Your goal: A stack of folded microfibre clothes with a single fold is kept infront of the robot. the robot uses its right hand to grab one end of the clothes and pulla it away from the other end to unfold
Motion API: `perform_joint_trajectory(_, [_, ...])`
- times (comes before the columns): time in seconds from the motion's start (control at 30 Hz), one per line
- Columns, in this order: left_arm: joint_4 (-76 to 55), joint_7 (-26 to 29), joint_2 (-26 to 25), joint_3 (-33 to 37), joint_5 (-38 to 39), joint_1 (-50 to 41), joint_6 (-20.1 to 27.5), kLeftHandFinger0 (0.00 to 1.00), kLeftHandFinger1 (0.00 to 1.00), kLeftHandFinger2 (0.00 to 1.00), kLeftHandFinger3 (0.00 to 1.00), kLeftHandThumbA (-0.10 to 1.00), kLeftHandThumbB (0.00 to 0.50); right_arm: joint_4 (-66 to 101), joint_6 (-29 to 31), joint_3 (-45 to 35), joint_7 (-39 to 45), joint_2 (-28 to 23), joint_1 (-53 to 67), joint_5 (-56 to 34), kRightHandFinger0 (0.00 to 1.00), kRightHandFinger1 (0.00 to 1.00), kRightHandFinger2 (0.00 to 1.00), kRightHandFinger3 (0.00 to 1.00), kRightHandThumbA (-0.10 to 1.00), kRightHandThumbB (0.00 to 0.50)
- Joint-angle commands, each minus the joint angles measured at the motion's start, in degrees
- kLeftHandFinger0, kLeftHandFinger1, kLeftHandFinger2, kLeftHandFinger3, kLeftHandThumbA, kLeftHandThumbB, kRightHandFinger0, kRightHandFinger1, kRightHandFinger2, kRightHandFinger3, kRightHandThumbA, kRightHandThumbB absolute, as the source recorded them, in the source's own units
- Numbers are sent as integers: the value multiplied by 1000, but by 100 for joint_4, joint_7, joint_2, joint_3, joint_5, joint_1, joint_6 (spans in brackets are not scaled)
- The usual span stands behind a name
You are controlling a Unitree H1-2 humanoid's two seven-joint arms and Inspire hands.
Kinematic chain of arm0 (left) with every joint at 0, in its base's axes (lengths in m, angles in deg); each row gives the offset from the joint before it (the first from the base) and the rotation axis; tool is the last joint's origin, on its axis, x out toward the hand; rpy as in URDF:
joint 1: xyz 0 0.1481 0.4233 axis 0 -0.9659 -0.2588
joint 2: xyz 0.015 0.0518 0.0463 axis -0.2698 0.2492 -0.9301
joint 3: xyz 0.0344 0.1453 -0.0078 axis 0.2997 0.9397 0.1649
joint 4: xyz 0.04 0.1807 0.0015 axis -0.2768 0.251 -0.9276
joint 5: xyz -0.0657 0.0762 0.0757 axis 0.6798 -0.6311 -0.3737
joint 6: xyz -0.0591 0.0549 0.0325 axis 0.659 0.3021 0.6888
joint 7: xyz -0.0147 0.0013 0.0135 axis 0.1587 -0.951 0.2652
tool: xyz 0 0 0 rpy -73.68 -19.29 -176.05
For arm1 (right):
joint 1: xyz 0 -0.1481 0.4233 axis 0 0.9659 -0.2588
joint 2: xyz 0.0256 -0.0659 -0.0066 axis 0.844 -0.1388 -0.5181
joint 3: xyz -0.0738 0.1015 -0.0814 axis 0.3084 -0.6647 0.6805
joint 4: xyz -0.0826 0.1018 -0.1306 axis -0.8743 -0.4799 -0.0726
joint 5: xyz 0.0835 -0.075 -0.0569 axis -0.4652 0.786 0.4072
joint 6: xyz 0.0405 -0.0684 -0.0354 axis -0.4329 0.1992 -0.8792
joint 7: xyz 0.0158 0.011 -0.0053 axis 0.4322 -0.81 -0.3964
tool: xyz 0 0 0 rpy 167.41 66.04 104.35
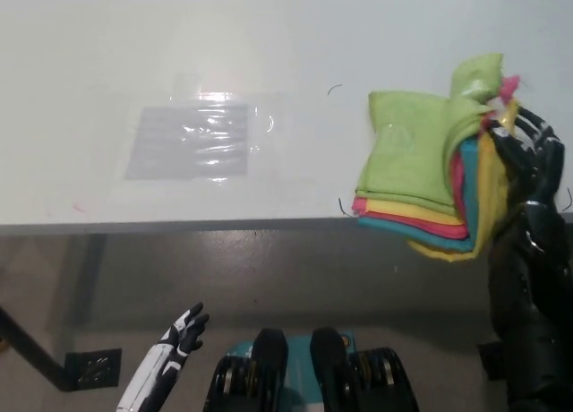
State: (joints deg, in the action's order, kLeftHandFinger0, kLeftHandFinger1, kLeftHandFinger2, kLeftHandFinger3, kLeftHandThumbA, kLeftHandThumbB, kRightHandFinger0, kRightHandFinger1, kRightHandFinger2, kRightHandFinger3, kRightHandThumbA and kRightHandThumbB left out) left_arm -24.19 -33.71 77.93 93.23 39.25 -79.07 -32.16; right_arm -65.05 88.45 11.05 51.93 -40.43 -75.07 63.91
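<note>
A stack of microfibre cloths [421,161] lies at the right of the white table [269,45], near its front edge. The top layer showing is light green; pink, yellow and teal layers peek out beneath and hang a little over the edge. My black right hand [524,157] is shut on the stack's right end, which is lifted and pulled out to the right. My white left hand [179,336] rests low at the lower left, below the table, fingers apart and holding nothing.
A clear plastic sheet [192,139] lies flat on the table left of centre. The table's front edge [179,224] runs across the picture, with grey floor below it. A small dark bracket [89,367] sits on the floor at lower left.
</note>
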Motion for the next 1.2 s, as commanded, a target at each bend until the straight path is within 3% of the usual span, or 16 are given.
perform_joint_trajectory(0.0, [-35, -58, -247, -7, -94, -98, 270, 1000, 1000, 1000, 1000, 963, 213, 770, 305, -982, 2166, -192, 117, -2751, 1000, 1000, 1000, 1000, 1000, 345])
perform_joint_trajectory(0.13, [18, -65, -272, 13, -133, -110, 387, 1000, 1000, 1000, 1000, 955, 213, 840, 649, -750, 2125, -250, 296, -2326, 1000, 1000, 1000, 1000, 1000, 335])
perform_joint_trajectory(0.27, [-17, -50, -341, 34, -249, -129, 364, 1000, 1000, 1000, 1000, 967, 236, 929, 1127, -412, 2030, -333, 408, -1827, 1000, 1000, 1000, 1000, 1000, 255])
perform_joint_trajectory(0.33, [-27, -30, -365, 40, -278, -157, 399, 1000, 1000, 1000, 1000, 963, 229, 1099, 1306, -179, 2082, -396, 528, -1603, 1000, 1000, 1000, 1000, 1000, 264])
perform_joint_trajectory(0.43, [37, -15, -396, 78, -322, -158, 511, 1000, 1000, 1000, 1000, 961, 234, 1617, 1367, 149, 2025, -552, 773, -1281, 1000, 1000, 1000, 1000, 1000, 329])
perform_joint_trajectory(0.63, [40, 23, -408, 114, -359, -165, 503, 1000, 1000, 1000, 1000, 968, 241, 2806, 1437, 544, 1587, -813, 1065, -778, 1000, 1000, 1000, 1000, 1000, 292])
perform_joint_trajectory(0.67, [39, 27, -421, 127, -404, -161, 483, 1000, 1000, 1000, 1000, 980, 245, 3294, 1714, 524, 1459, -911, 1090, -537, 1000, 1000, 1000, 1000, 1000, 238])
perform_joint_trajectory(0.77, [84, 35, -433, 115, -401, -128, 523, 1000, 1000, 1000, 1000, 984, 240, 4410, 1522, 362, 878, -943, 1039, 88, 1000, 1000, 1000, 1000, 1000, 324])
perform_joint_trajectory(0.83, [118, 17, -447, 103, -360, -119, 546, 1000, 1000, 1000, 1000, 978, 244, 4995, 1659, 168, 746, -1020, 929, 152, 1000, 1000, 1000, 1000, 1000, 275])
perform_joint_trajectory(0.97, [210, 20, -479, 117, -398, -84, 642, 1000, 1000, 1000, 1000, 976, 235, 5978, 1712, -124, 732, -1380, 898, 416, 1000, 1000, 1000, 1000, 1000, 355])
perform_joint_trajectory(1.03, [226, -13, -472, 117, -339, -91, 634, 1000, 1000, 1000, 1000, 969, 243, 6478, 1549, -182, 606, -1265, 888, 551, 1000, 1000, 1000, 1000, 1000, 399])
perform_joint_trajectory(1.07, [220, -26, -487, 134, -359, -99, 634, 1000, 1000, 1000, 1000, 970, 241, 6735, 1516, -182, 588, -1191, 952, 672, 1000, 1000, 1000, 1000, 1000, 349])
perform_joint_trajectory(1.1, [233, -24, -481, 138, -363, -95, 639, 1000, 1000, 1000, 1000, 966, 245, 7124, 1269, -150, 590, -1082, 1035, 716, 1000, 1000, 1000, 1000, 1000, 402])
perform_joint_trajectory(1.13, [236, -22, -486, 145, -376, -94, 654, 1000, 1000, 1000, 1000, 970, 240, 7308, 1221, -115, 623, -1039, 1075, 735, 1000, 1000, 1000, 1000, 1000, 342])
perform_joint_trajectory(1.17, [245, -20, -481, 157, -391, -86, 647, 1000, 1000, 1000, 1000, 971, 241, 7641, 1147, 20, 790, -1027, 1208, 604, 1000, 1000, 1000, 1000, 1000, 316])
